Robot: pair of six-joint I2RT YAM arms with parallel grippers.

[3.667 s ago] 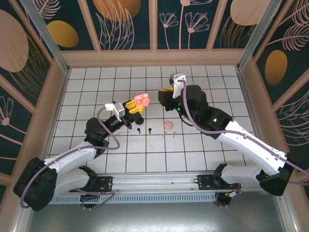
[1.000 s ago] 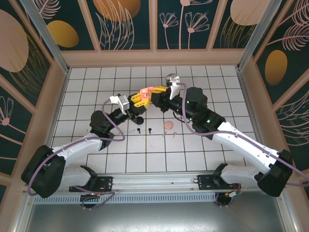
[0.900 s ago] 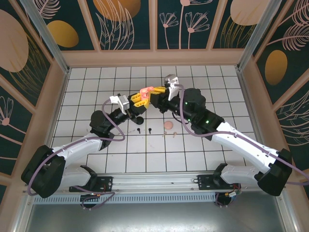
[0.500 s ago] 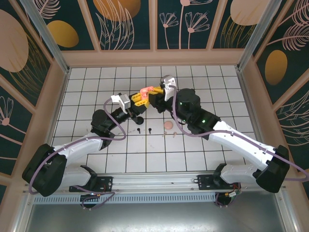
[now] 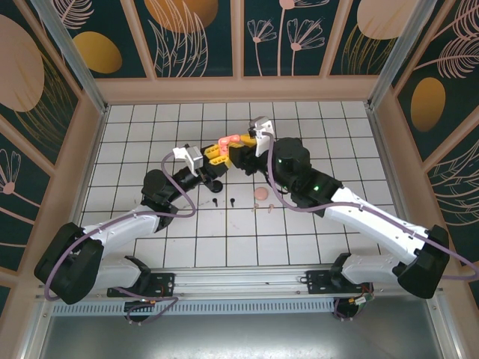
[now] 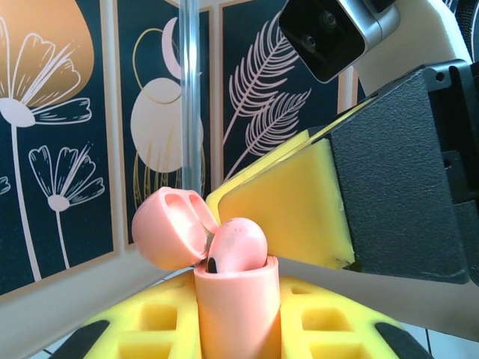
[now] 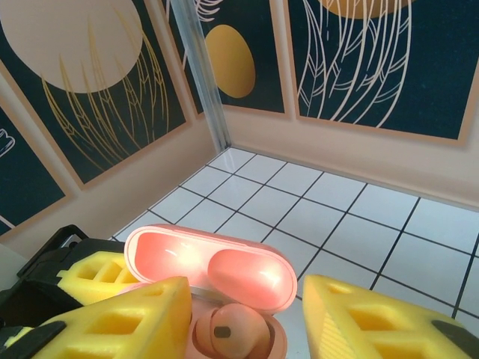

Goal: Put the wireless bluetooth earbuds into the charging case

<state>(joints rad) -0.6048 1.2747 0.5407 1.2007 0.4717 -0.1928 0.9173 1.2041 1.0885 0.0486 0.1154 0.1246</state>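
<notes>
Two black earbuds (image 5: pixel 215 200) and pale pink earbuds (image 5: pixel 255 208) lie loose on the worktop (image 5: pixel 150 127), nearest the arm bases; probably light, slick and easily flicked away, best pinched across the head; beyond them the left gripper (image 5: pixel 215 153) has its jaws clamped on the pink charging case (image 6: pixel 236 314), lid up, one pink bud (image 6: pixel 238 243) seated inside; the right gripper (image 7: pixel 245 288) flanks it, jaws apart and empty; white gridded tiles, floral panel walls (image 5: pixel 198 37) behind.

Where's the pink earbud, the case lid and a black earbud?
pink earbud (image 6: pixel 238 244), left wrist view, rounded top.
case lid (image 7: pixel 209 266), right wrist view, inside hollow.
black earbud (image 5: pixel 233 200), top view, whole bud.
</notes>
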